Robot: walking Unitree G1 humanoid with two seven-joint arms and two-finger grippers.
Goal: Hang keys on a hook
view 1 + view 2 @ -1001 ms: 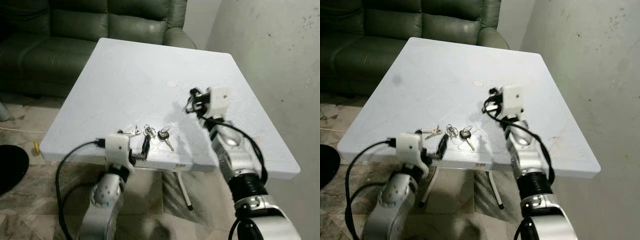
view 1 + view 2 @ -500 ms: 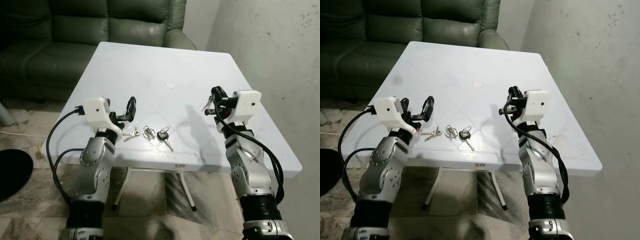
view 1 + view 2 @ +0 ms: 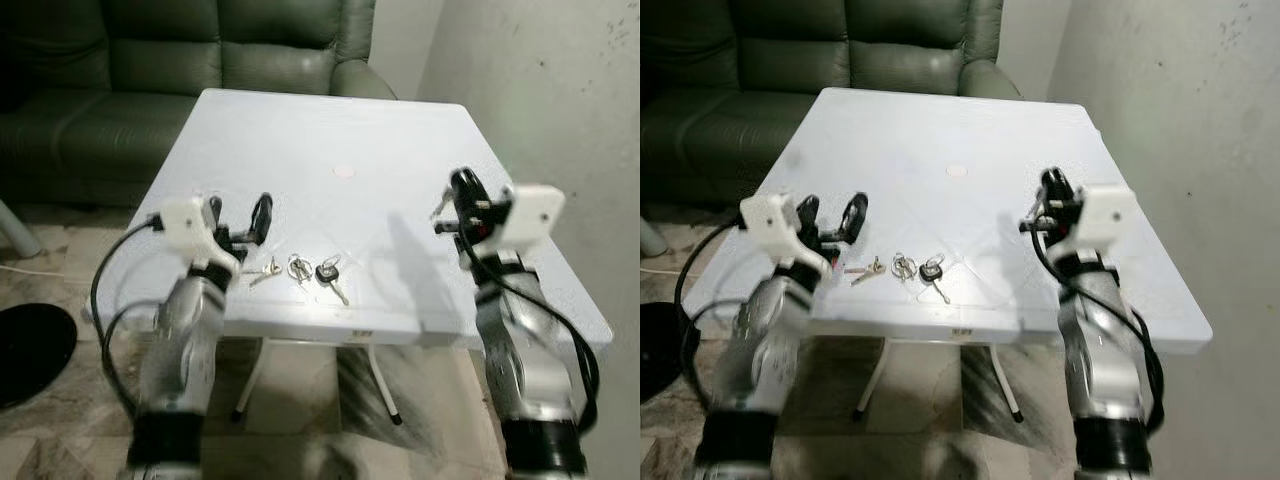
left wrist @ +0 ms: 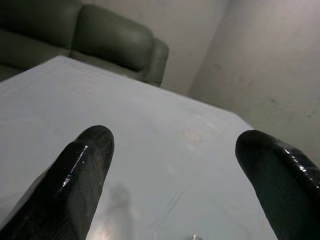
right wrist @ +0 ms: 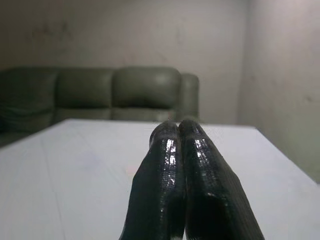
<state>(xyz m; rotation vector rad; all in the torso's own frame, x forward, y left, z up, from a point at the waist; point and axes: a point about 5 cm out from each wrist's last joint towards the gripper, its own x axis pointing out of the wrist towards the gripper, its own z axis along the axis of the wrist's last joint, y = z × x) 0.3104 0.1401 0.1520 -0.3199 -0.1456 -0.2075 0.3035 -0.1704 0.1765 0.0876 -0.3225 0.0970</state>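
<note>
While both arms are raised over the near edge of the white counter (image 3: pixel 300 130), the task looks to be already under way, with one key picked up: the other keys (image 3: pixel 300 268) lie on the counter close to that edge, a loose bunch with a black-headed key (image 3: pixel 327 272) at its right end. The left pincer (image 3: pixel 245 225) hovers just left of the bunch, fingers spread wide; the left wrist view looks out between them at bare counter. The right pincer (image 3: pixel 462 200) is held up well to the right of the keys, its two fingers (image 5: pixel 182 185) pressed together on a key.

I judge the step in hand to be the carrying of the held key away from the others. Taking another key would call for the left pincer to drop, tip down, and close on the ring or a key head, since flat keys give little to grip.

Farther off, a small round mark (image 3: pixel 343 171) sits mid-counter. Beyond stand a dark green sofa (image 3: pixel 180 50) and a pale wall (image 3: pixel 540 90). No hook can be made out.
</note>
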